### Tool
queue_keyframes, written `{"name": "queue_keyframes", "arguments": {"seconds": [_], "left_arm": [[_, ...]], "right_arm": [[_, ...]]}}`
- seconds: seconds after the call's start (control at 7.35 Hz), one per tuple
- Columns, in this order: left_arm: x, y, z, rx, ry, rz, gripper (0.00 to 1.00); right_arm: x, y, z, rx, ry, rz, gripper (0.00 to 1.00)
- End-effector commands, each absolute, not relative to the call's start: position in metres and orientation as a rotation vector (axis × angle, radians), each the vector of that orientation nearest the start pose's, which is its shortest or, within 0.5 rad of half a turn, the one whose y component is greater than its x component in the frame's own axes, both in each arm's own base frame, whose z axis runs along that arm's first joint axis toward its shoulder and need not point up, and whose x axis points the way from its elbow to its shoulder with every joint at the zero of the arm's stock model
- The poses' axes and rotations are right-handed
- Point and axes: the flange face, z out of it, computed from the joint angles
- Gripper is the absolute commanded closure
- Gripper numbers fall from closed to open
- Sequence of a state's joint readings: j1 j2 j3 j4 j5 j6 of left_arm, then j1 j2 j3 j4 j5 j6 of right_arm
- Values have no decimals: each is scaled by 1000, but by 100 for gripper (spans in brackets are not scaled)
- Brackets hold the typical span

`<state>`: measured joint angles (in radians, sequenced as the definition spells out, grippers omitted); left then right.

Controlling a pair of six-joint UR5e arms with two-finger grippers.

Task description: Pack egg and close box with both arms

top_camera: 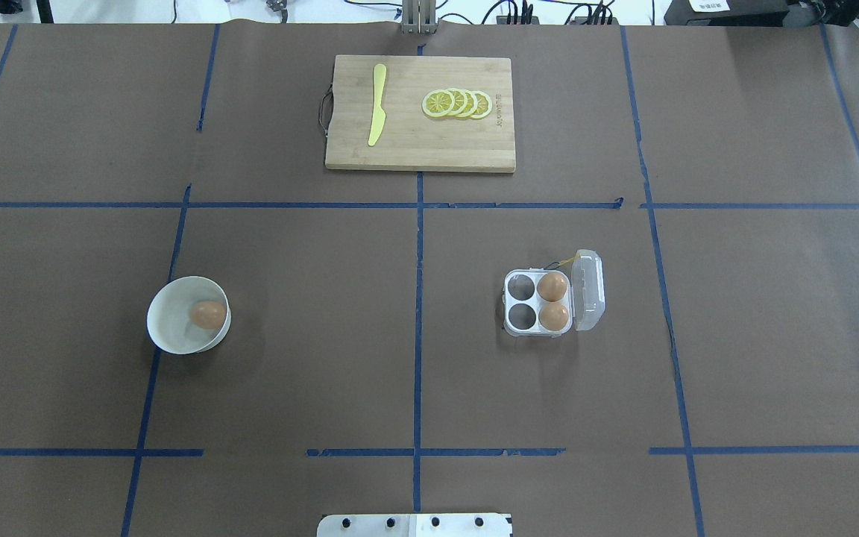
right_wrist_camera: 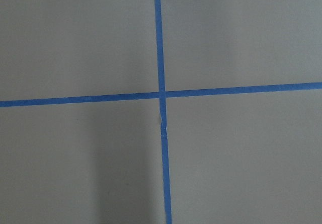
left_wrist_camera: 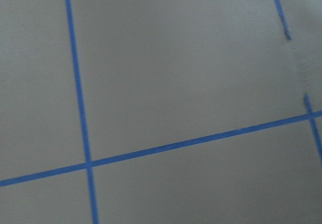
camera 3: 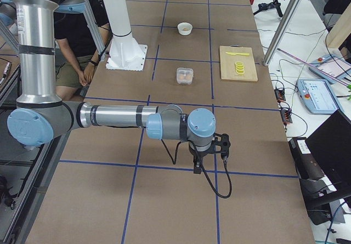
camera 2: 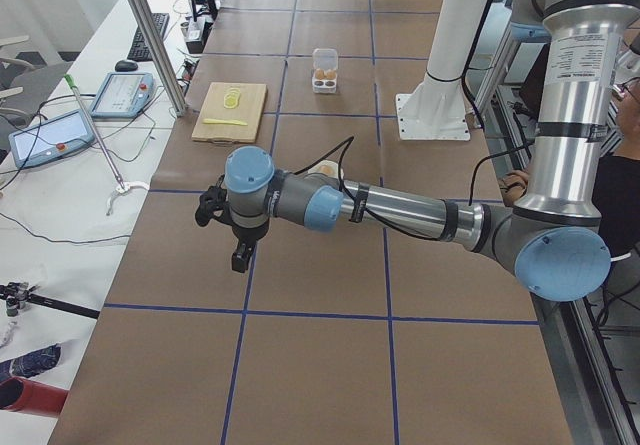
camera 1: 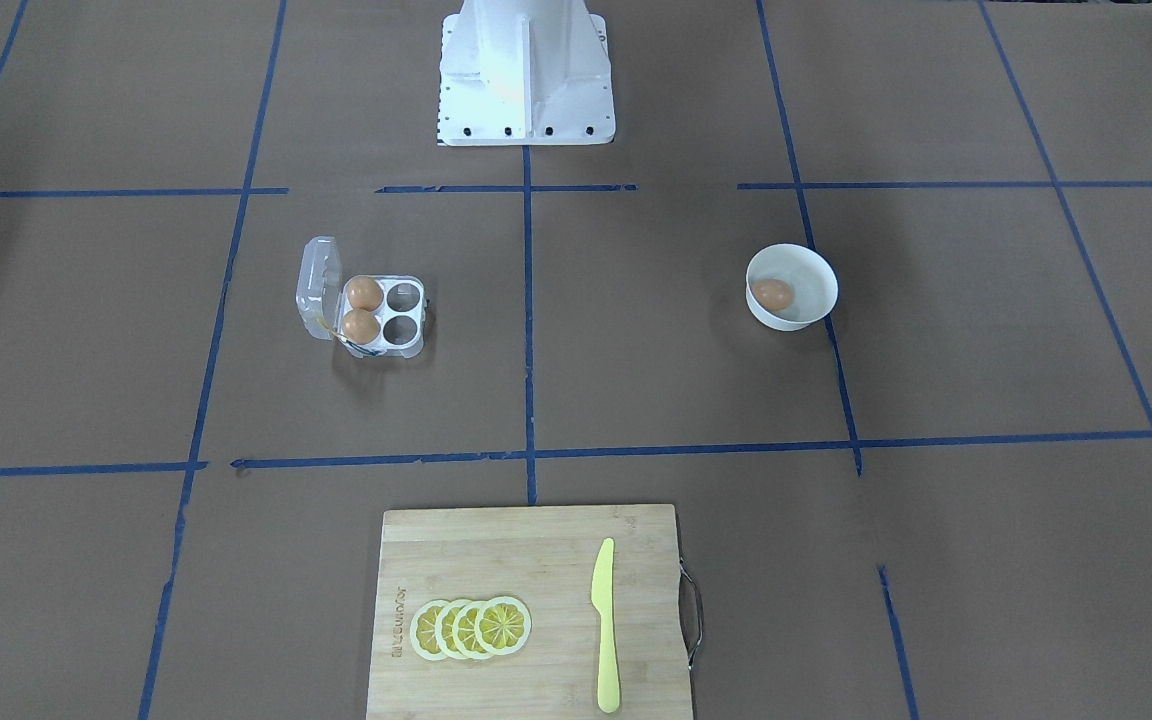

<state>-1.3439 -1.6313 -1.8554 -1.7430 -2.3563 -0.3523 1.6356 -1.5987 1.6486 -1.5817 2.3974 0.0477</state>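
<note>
One orange-brown egg (camera 1: 772, 293) lies in a round white bowl (camera 1: 820, 276); it also shows in the overhead view (top_camera: 207, 314). The clear four-cup box (camera 1: 402, 297) stands open with its lid (camera 1: 319, 288) tipped back. Two eggs (camera 1: 364, 293) fill the cups by the hinge and the other two cups are bare. My left gripper (camera 2: 240, 257) hangs over bare table far from the bowl. My right gripper (camera 3: 210, 159) hangs over bare table far from the box (camera 3: 185, 75). I cannot tell whether either gripper is open or shut. Both wrist views show only brown paper and blue tape.
A wooden cutting board (camera 1: 496, 560) with lemon slices (camera 1: 471, 628) and a yellow knife (camera 1: 604, 625) lies at the table's operator side. The white pedestal base (camera 1: 526, 80) stands at the robot side. A person sits beside the robot (camera 3: 77, 41).
</note>
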Motion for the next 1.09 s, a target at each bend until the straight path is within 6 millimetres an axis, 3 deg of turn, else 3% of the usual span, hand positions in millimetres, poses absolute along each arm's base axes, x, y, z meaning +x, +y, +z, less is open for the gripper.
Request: {"name": "queue_keyframes", "arguments": {"seconds": [0.0,0.27,0.41,0.68,0.82,0.95], "left_arm": [[149,-476,392,196,947,-9,1],[240,-443,377,153,927,-122,4],[272,-430,372,136,921,-171,6],[331,-418,365,111,911,-170,6],[358,-424,368,100,893,-186,7],[371,-424,380,94,867,-183,8]], "right_arm": [[89,-476,631,40,-835,95,0],[89,-474,635,33,-835,96,0],[88,-476,634,35,-835,94,0],[88,-475,634,34,-835,94,0],[87,-474,635,30,-850,96,0],[86,-474,636,26,-861,97,0]]}}
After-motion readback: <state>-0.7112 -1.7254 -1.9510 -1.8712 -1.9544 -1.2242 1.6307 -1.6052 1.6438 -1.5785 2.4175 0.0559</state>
